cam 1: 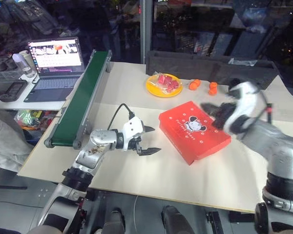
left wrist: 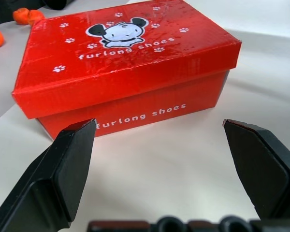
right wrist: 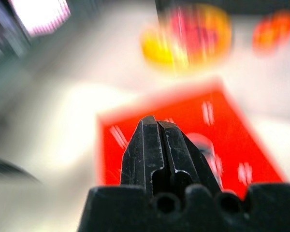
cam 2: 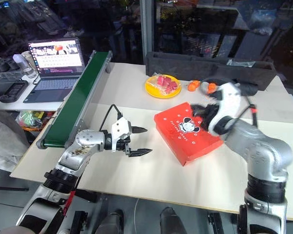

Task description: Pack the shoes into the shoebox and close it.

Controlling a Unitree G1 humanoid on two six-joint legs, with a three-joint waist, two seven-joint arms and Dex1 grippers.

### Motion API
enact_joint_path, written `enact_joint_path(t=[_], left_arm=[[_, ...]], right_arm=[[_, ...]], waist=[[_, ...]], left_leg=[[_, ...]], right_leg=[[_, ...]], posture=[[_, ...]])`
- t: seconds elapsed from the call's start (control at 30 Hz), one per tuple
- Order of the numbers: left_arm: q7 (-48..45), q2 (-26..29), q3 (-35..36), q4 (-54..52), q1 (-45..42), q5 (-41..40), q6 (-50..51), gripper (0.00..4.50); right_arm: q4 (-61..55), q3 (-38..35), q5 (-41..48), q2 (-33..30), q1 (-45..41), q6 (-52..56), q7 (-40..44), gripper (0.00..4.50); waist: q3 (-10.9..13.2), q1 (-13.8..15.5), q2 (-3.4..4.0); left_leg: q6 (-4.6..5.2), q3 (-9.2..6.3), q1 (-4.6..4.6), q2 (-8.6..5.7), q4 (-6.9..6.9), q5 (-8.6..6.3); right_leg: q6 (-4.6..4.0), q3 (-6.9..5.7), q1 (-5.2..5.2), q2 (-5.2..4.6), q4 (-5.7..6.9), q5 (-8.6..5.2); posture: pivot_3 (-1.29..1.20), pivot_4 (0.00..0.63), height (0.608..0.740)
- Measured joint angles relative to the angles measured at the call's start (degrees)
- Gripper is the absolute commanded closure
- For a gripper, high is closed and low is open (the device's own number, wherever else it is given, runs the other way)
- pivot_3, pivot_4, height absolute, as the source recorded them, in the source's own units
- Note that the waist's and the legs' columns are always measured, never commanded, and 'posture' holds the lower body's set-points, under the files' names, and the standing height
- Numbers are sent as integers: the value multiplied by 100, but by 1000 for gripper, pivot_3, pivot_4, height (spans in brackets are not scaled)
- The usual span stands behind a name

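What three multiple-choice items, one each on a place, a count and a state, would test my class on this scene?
1. Where is the yellow plate? A on the laptop; B behind the shoebox; C on the conveyor.
2. How many orange items lie near the black tray? A four; B one; C six.
3. The shoebox lid is: A open; B shut; C missing.
Key: B, the plate lies on the table beyond the box; A, four show; B, the lid lies flat on the box.

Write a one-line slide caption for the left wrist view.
Open left gripper faces the closed red shoebox on the white table, fingers apart and clear of it.
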Motion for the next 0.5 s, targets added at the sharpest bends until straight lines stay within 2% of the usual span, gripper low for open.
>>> enact_joint_path(t=[0.07, 0.27, 0.37, 0.5], left_arm=[[21, 13, 4, -1, 6, 2, 0, 0], [137, 80, 33, -114, 129, 16, 7, 0], [239, 93, 137, -164, 218, -1, 49, 0], [620, -35, 437, -245, 338, -102, 258, 0]], right_arm=[[362, 336, -357, 10, -8, -120, 208, 4483], [685, 424, -861, 134, -106, -338, 594, 4483], [680, 346, -970, 265, -94, -369, 593, 4483], [668, -233, -816, 599, -59, -383, 582, 4483]], waist=[[1, 17, -1], [-24, 11, -47], [-25, 14, -50], [-22, 12, -50]], left_leg=[[0, 0, -5, -1, -1, 0], [0, -2, 7, 1, 9, 0], [-4, -2, 5, 1, 35, 3], [-5, -1, -9, 1, 71, 4]], right_leg=[[12, -1, 0, -1, -1, 1], [16, -5, 15, 1, 1, 7], [2, -5, 19, 1, 6, 7], [-6, -4, 18, 0, 16, 7]], posture=[[0, 150, 740], [0, 150, 740], [0, 150, 740], [0, 150, 740]])
